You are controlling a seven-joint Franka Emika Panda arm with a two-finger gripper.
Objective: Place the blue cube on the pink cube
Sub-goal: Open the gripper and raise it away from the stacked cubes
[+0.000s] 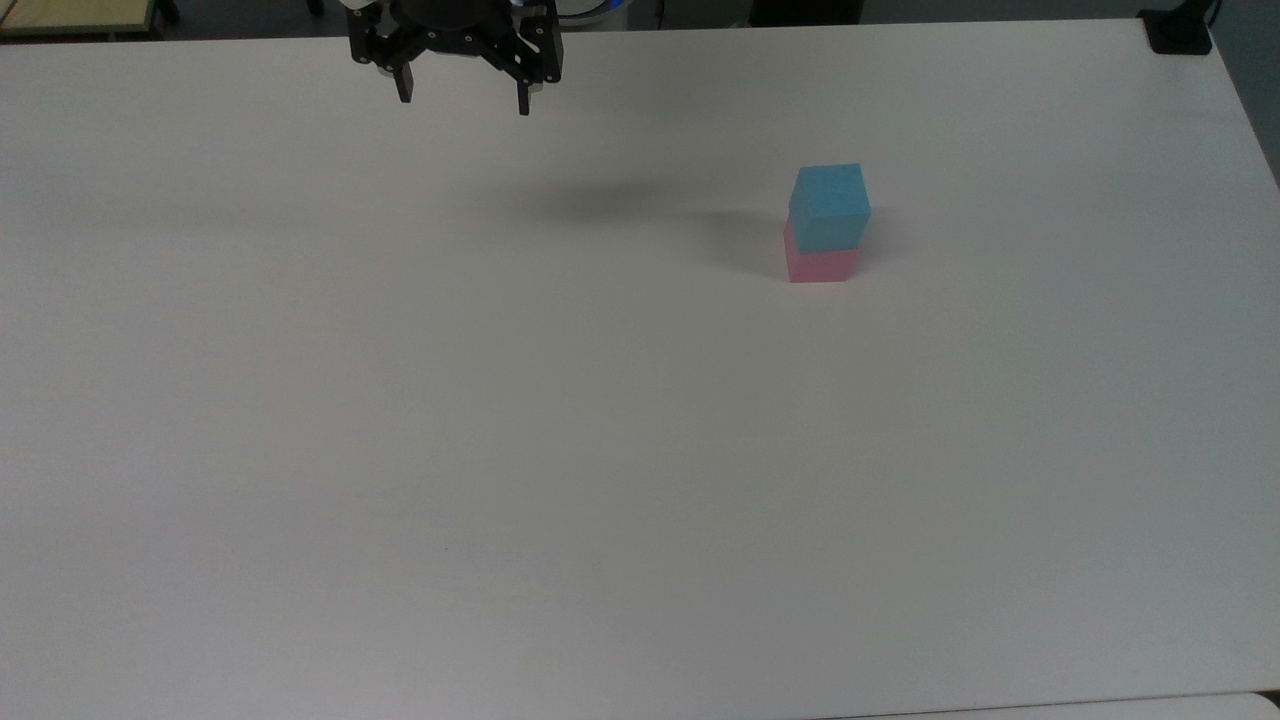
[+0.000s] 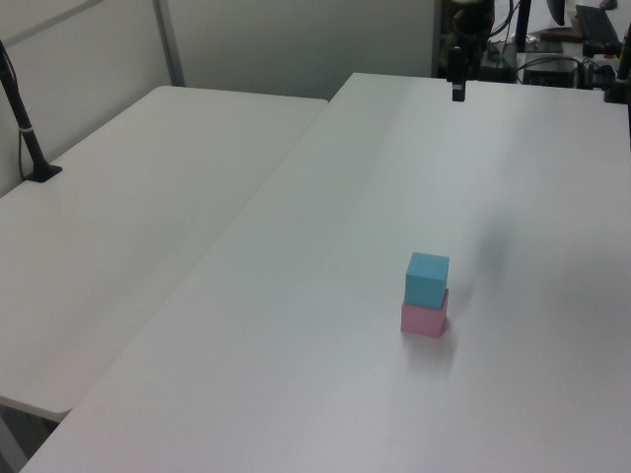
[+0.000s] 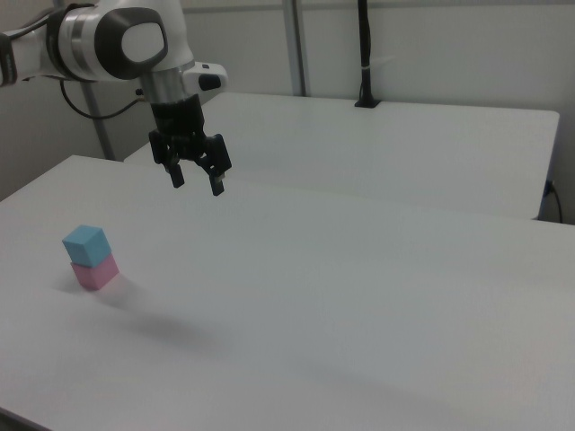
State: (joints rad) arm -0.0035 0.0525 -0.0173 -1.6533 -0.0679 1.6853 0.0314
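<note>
- In the top view, the blue cube (image 1: 829, 206) is a small block of light sky-blue colour with plain matte faces that look like foam. It sits on the pink cube (image 1: 820, 264), which is pastel pink, of the same dull surface and about the same size. The blue one stands a little turned and shifted on the pink one, so the edges do not line up exactly. The stack stands on the white table (image 1: 600, 450), toward the top view's right. The gripper (image 1: 463, 100) is black, near the far edge, well apart from the stack, and its two thin fingers stand wide with nothing between them.
- In the left view, the two cubes (image 2: 427, 279) (image 2: 424, 319) show sharp corners and flat sides. The table surface is smooth with a faint sheen. The gripper (image 2: 458, 91) is far behind, seen edge-on.
- In the right view, the stack (image 3: 85, 245) (image 3: 94, 272) stands at the right view's left. The gripper (image 3: 197, 183) hangs above the table from a white, rounded arm (image 3: 117, 40), jaws spread and empty.
</note>
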